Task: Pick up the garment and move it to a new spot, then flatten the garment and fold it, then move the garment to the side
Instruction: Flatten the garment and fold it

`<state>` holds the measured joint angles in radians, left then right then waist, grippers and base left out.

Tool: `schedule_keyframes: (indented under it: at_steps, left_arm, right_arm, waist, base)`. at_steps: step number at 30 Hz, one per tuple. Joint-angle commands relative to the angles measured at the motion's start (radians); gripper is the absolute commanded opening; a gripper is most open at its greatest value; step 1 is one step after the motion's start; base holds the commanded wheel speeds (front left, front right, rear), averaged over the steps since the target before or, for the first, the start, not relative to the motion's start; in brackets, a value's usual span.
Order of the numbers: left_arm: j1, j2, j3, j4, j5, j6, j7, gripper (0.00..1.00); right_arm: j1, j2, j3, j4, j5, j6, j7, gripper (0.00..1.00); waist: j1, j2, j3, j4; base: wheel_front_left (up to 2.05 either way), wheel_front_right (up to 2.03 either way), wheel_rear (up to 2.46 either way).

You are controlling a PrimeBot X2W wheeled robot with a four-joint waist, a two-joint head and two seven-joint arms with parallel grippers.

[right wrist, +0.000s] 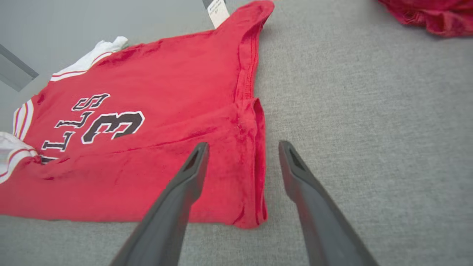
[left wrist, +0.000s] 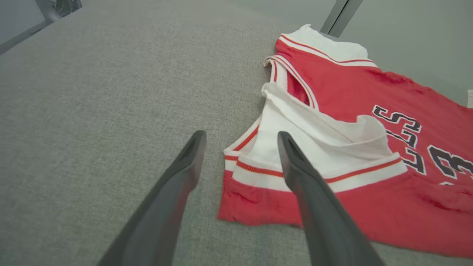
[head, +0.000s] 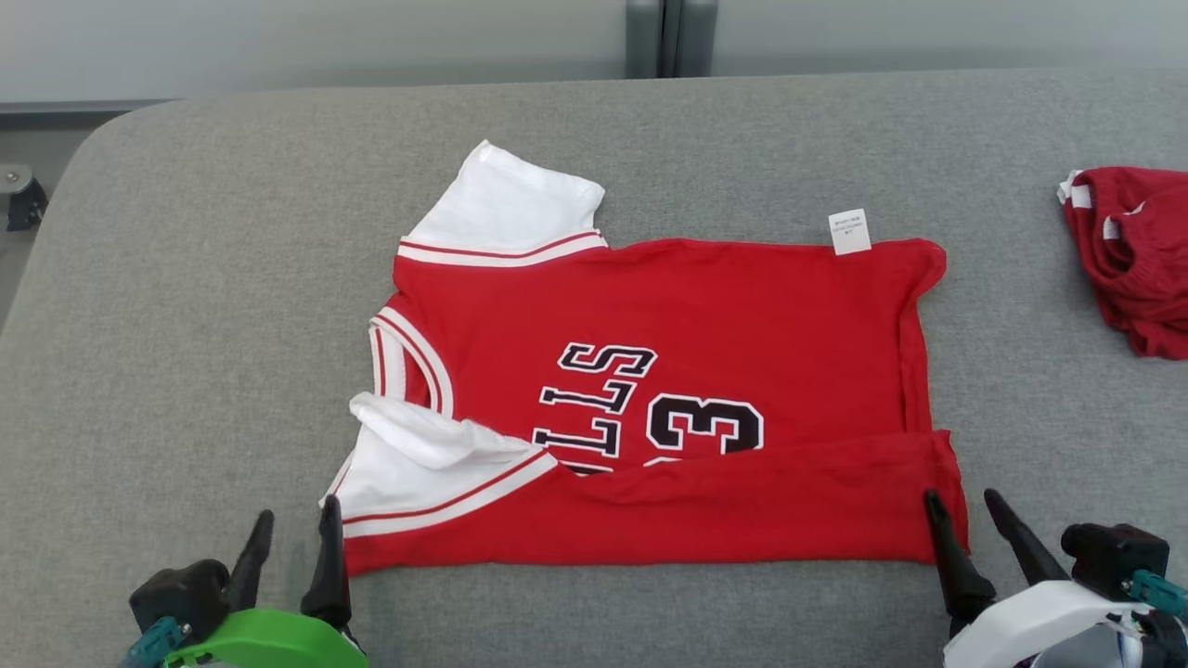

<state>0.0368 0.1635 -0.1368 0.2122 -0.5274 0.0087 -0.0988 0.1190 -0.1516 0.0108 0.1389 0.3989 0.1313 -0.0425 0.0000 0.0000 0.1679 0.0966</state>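
Note:
The garment (head: pixel 668 325) is a red jersey with white sleeves and black lettering, lying flat on the grey surface with its near edge folded up over the front. My left gripper (head: pixel 295 527) stands open at the jersey's near left corner, by the white sleeve (left wrist: pixel 314 147), its fingers apart with nothing between them. My right gripper (head: pixel 965 512) stands open at the near right corner (right wrist: pixel 255 177); one finger is over the red hem, the other over bare surface. The jersey (left wrist: pixel 369 92) rests free of both grippers. A white label (head: pixel 849 230) sticks out at its far edge.
A second crumpled red garment (head: pixel 1137 255) lies at the right edge of the grey padded table (head: pixel 186 325). The table's rounded far left corner and a pale wall with a grey post (head: pixel 670 37) lie behind. Bare surface surrounds the jersey.

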Motion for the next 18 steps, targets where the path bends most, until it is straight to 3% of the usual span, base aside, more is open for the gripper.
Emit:
schedule_keyframes:
  at_steps: [1,8,18]
  left_arm:
    - [-0.008,-0.001,0.002,-0.012,0.021,0.015,-0.038,1.00]
    - [-0.050,0.027,0.000,-0.117,0.154,0.089,-0.139,1.00]
    - [-0.050,0.067,-0.007,-0.234,0.210,0.134,-0.096,1.00]
  right_arm:
    - [-0.015,0.003,-0.002,-0.025,-0.018,-0.001,-0.022,1.00]
    - [-0.052,0.015,-0.018,-0.203,-0.117,-0.001,-0.088,1.00]
    - [-0.069,0.027,-0.016,-0.361,-0.175,-0.001,-0.048,1.00]
  waist:
    - [0.0000,0.0000,-0.010,-0.016]
    - [0.0000,0.0000,-0.025,-0.048]
    - [0.0000,0.0000,-0.035,-0.070]
  base:
    - [0.00,0.00,0.00]
    - [0.00,0.00,0.00]
    - [0.00,0.00,0.00]
